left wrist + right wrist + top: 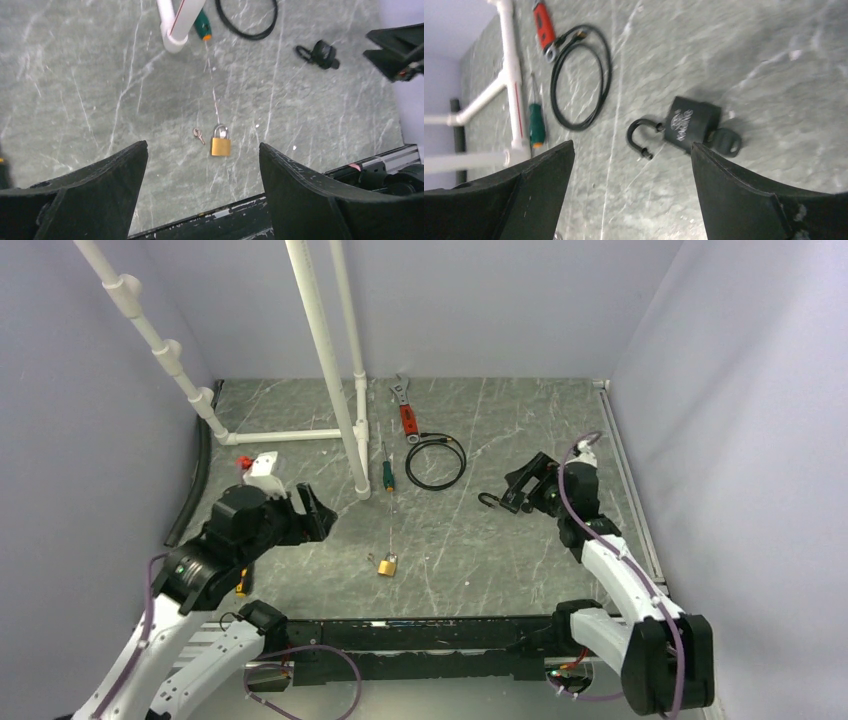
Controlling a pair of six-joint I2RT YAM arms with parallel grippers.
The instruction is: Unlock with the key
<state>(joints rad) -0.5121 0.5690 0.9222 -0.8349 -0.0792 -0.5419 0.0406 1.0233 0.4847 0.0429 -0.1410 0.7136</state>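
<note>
Item: key (727, 142), tiny, with a round black plastic head and a short thin metal blade. The blade is seated in the base of the black padlock (689, 125), so only the head shows. Location: lock and key lie flat on the desk (774, 60), right of centre, just ahead of the right tool (633, 145). The shackle (640, 139) stands open with one leg free of the body, so the lock is judged already released or very nearly so. Handling: the key is judged very light and stiff, and its smooth small head is liable to slip or twist out of a loose pinch. The thin blade would likely bend if levered sideways. Take hold on the flat faces of the head and turn about the blade's axis. The padlock body is judged heavier, rigid and smooth-sided, apt to slide on the desk unless steadied by its broad faces rather than the shackle. Right tool: fingers spread wide, nothing between them. Left tool (202, 145): fingers likewise wide apart and empty, hovering over a brass padlock (220, 143) with a small bare-metal key (198, 135) just beside it, not touching. Not to be confused with: green-handled screwdriver (537, 127).
</note>
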